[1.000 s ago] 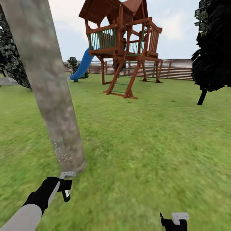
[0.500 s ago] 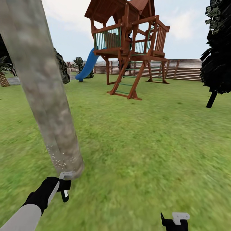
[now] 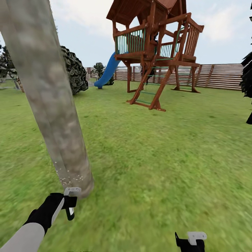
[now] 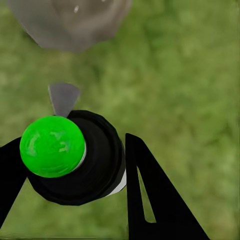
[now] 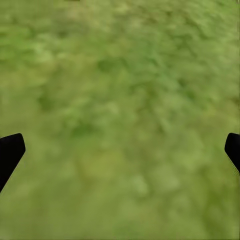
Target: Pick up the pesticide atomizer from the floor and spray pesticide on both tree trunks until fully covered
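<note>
A thick grey-tan mottled tree trunk (image 3: 52, 105) rises at the left of the head view, with white specks (image 3: 68, 175) low on its bark. Just in front of its base, my left gripper (image 3: 70, 206) is shut on the pesticide atomizer (image 4: 75, 157), a black body with a bright green round cap and a grey nozzle (image 4: 63, 97). In the left wrist view the nozzle faces the trunk's foot (image 4: 70, 22). My right gripper (image 3: 190, 241) hangs low at the right, open over bare grass (image 5: 120, 100), its fingertips (image 5: 10, 152) at the picture's edges.
A brown wooden play tower (image 3: 157, 52) with a blue slide (image 3: 108, 70) stands on the lawn ahead. Behind it runs a slatted brown fence (image 3: 217, 75). A dark bushy tree (image 3: 75, 70) sits beyond the trunk, a black tree (image 3: 246, 80) at the far right. Grass floor (image 3: 157, 168) spreads between.
The whole head picture has slid rightward, so the camera turned left. Both grippers keep their places in the picture, and the left stays by the trunk's base.
</note>
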Tool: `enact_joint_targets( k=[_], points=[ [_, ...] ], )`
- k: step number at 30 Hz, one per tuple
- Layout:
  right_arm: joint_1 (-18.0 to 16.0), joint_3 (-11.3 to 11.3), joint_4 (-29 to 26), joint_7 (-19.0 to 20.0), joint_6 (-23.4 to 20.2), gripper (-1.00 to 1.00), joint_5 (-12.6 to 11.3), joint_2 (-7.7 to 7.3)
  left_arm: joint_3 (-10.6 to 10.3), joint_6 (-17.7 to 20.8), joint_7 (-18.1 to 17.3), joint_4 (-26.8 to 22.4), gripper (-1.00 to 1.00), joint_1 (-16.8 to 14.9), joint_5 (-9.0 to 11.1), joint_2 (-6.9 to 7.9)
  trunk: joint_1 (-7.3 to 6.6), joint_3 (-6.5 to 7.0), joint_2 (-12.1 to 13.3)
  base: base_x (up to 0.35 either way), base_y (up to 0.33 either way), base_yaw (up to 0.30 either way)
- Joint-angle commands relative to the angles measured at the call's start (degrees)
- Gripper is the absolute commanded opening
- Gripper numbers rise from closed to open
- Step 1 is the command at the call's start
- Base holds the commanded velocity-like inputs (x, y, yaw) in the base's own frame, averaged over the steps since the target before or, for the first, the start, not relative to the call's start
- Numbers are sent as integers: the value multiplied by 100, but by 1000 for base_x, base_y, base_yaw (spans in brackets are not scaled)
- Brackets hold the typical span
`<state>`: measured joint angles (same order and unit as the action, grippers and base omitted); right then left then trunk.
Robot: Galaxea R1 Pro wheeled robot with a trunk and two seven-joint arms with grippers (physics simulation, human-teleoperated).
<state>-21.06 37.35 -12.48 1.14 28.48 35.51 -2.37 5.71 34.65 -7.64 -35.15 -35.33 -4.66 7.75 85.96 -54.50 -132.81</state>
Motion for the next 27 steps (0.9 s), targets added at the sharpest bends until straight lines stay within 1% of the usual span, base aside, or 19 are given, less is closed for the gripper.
enact_joint_targets(
  k=[1,4,6,7,8,13,16,23,27],
  points=[
    [2,0,0,0,0,100,0,0,0,2,1,0,-100,0,0,9,0,0,0,22,-265,278],
    [-1,0,-3,0,0,100,0,0,0,3,16,7,-100,0,-2,23,0,0,0,5,-269,278],
    [0,0,-1,0,0,100,0,0,0,2,170,8,-100,0,1,12,0,0,0,1,-270,278],
    [0,0,0,0,0,100,0,0,0,-1,337,8,-100,0,7,-10,0,0,0,0,-270,278],
    [1,0,0,0,0,100,0,0,0,1,373,9,-100,0,10,-19,0,0,0,6,-270,278],
    [2,0,0,3,0,100,0,0,0,0,412,9,-100,0,26,-34,0,0,0,112,-270,277],
    [2,0,0,8,0,100,0,0,0,-2,412,9,-100,0,27,-34,0,0,0,146,-269,99],
    [-1,0,0,9,0,100,1,0,0,-1,412,9,-100,0,27,-30,0,0,0,147,-269,8],
    [0,0,0,9,0,100,0,0,0,-1,412,9,-100,0,27,-29,0,0,0,135,-269,207]
  ],
)
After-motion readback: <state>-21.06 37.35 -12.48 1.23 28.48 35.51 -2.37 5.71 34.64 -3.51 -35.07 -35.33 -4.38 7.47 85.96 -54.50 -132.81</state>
